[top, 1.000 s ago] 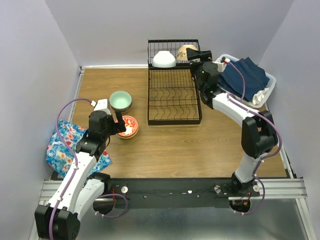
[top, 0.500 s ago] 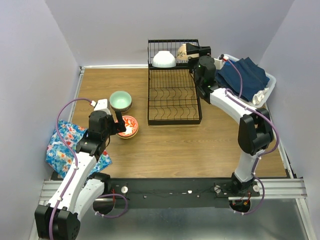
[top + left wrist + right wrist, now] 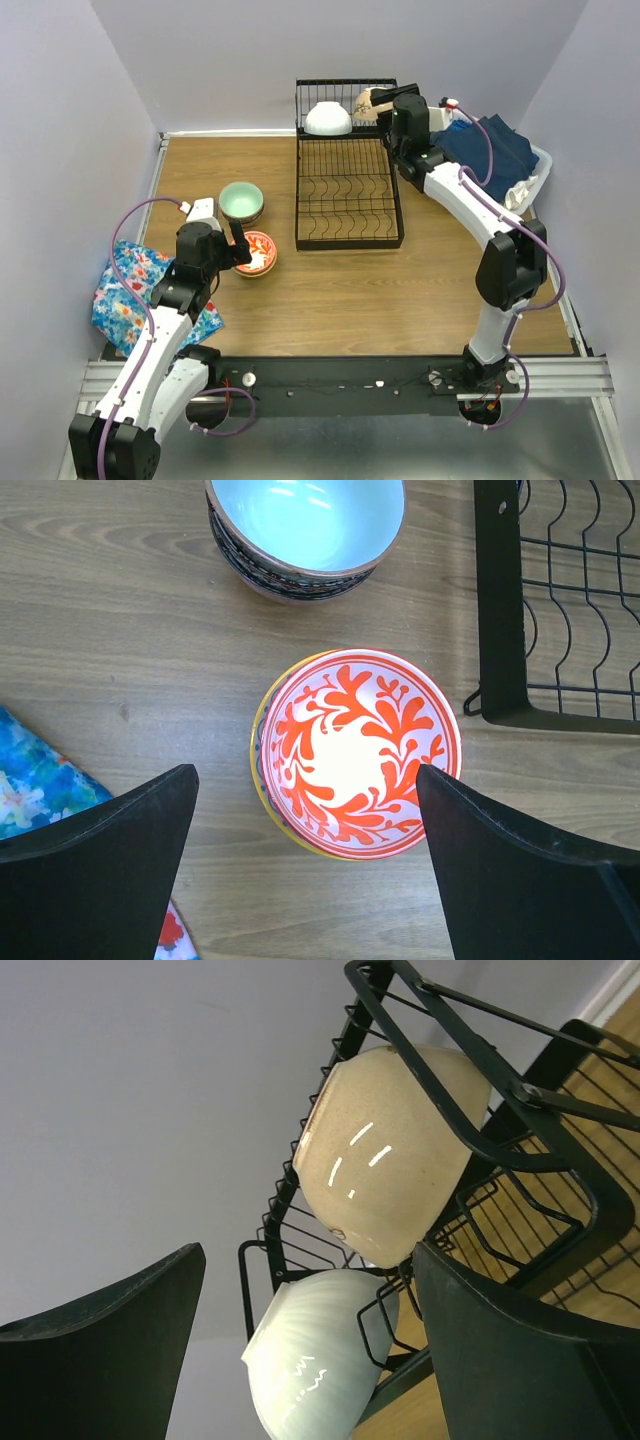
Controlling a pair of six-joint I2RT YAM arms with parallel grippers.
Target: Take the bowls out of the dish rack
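The right gripper (image 3: 385,100) has swung in to the black wire dish rack's (image 3: 348,215) upper shelf. Its jaws are spread before the glossy beige ceramic bowl (image 3: 390,1150) resting there, so lifting it probably comes next.

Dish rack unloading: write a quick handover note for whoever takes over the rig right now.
Left gripper: open, above the red-patterned ceramic bowl, holding nothing.
Right gripper: open, at the glossy beige bowl, not gripping it.
Done: two bowl stacks on the wooden table, one topped by the red-patterned bowl, the other by a mint-green bowl.
Left: the beige bowl and a ribbed white bowl, both in the raised basket of the black wire dish rack.
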